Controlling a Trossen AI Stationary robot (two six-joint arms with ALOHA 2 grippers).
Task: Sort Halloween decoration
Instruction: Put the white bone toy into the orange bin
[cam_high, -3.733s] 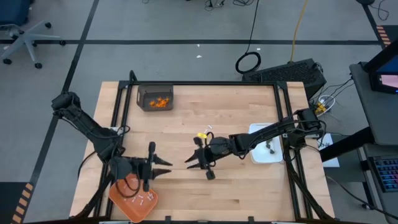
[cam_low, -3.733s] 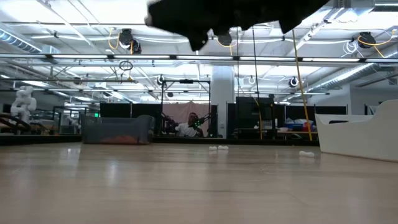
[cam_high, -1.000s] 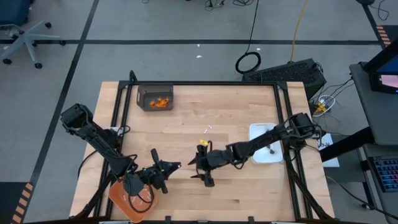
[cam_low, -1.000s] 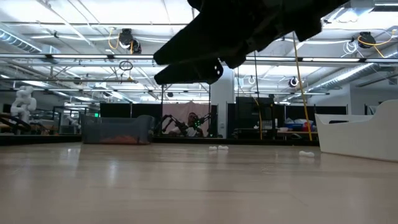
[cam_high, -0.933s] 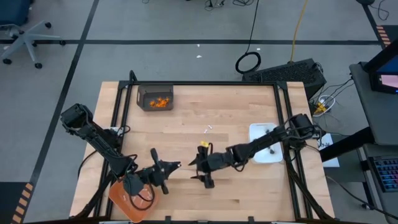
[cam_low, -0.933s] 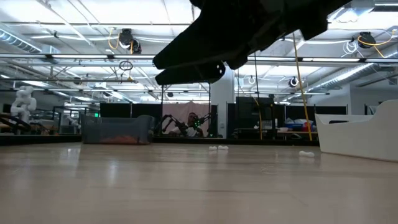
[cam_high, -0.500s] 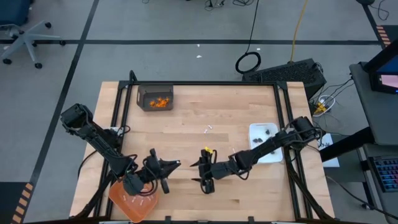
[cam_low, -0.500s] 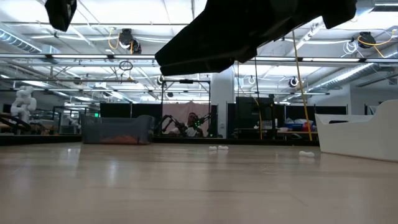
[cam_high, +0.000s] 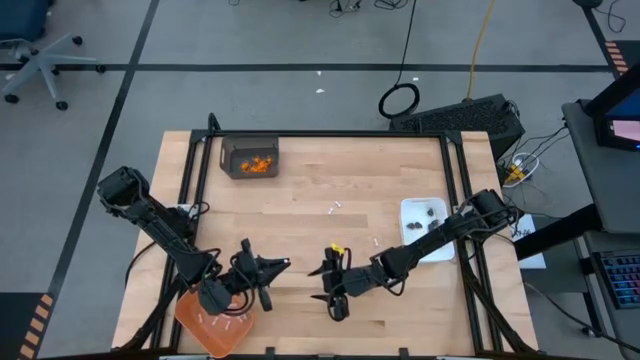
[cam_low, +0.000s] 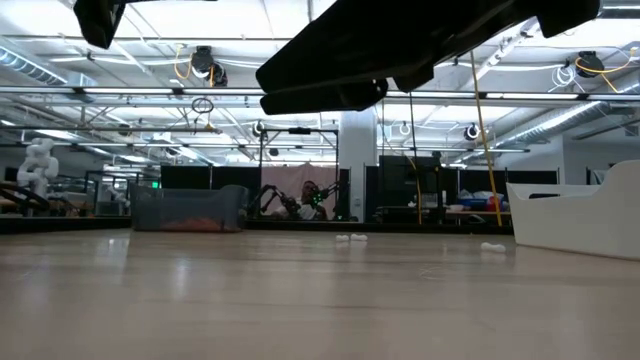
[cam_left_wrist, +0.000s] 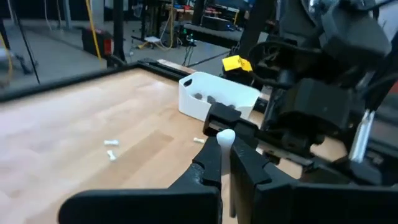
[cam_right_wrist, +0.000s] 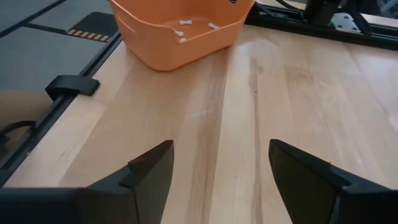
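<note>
The left gripper has its 2 fingers nearly together, pinching a small white stick that stands up between the tips. In the high view this gripper hangs near the table's front edge, just beside the orange tray, where a few more white sticks already lie. The right gripper is spread wide and holds nothing, low over bare wood near the front middle of the table. Another 3 loose white sticks lie farther out on the boards. Dark bits rest in the white rectangular dish, and orange bits sit in a dark bin at the far left corner. The stick looks light, stiff and smooth, likely to roll or flick away; a grip across its middle seems safest.
</note>
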